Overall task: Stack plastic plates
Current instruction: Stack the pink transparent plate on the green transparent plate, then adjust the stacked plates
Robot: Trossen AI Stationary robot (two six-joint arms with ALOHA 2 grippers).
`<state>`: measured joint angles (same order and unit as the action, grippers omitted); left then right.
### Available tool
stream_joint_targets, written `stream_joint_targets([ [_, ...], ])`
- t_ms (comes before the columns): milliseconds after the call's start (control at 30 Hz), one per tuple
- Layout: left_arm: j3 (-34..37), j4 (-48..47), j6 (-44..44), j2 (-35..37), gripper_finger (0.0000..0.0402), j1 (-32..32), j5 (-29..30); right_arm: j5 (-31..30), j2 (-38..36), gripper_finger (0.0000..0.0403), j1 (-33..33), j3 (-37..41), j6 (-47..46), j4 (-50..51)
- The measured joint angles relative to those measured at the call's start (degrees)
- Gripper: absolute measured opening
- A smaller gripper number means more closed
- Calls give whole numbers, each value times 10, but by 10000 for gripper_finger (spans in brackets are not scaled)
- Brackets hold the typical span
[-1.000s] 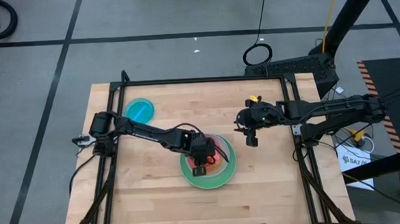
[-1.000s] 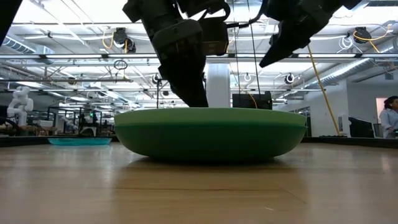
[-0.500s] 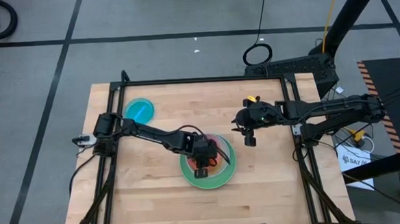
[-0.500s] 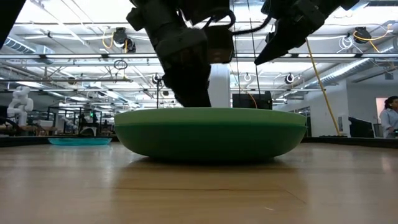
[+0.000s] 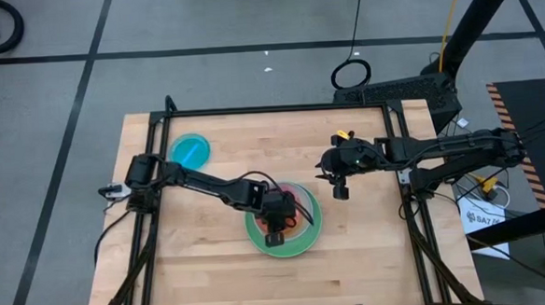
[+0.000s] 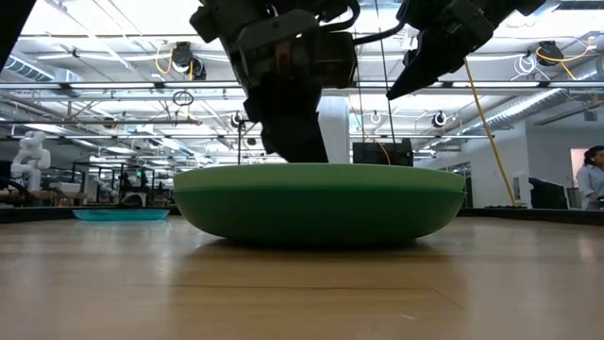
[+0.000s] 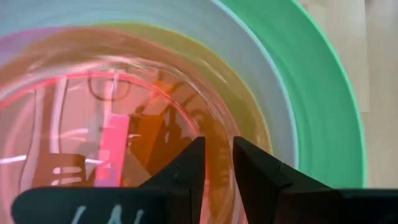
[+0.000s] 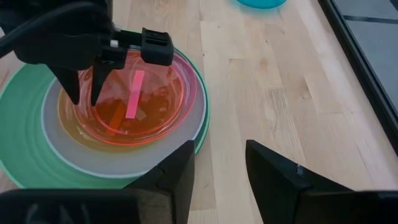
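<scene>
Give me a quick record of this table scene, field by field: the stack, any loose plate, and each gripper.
stack: translucent pink-red plastic plate topmost, nested over pale ones, on the large green plastic plate at mid-table
loose plate: translucent blue plastic plate, far left corner
left gripper: fingers astride the top plate's rim
right gripper: open, empty, raised right of the stack

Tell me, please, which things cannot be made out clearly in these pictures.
- High view: the left gripper and its arm cover much of the plate stack, so the plates cannot be counted.
- Low view: the green plate hides the smaller plates nested inside it.
- Left wrist view: the picture's edges cut off the pink-red plate.
- Right wrist view: the top edge cuts off the blue plate; the right gripper holds nothing.
</scene>
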<state>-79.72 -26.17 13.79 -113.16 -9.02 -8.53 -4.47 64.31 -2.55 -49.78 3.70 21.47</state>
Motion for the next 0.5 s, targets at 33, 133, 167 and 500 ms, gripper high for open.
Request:
stream_joint_targets([
  [33, 0, 1, 4, 0, 88, 0, 0, 0, 0, 134, 0, 0, 0, 0],
  [133, 0, 8, 12, 0, 88, -2, 0, 0, 0, 134, 0, 0, 0, 0],
  [167, 0, 8, 12, 0, 88, -2, 0, 0, 0, 134, 0, 0, 0, 0],
  [500, -5, -37, -30, 60, 88, -19, 52, 2, 0, 134, 8, -1, -11, -3],
])
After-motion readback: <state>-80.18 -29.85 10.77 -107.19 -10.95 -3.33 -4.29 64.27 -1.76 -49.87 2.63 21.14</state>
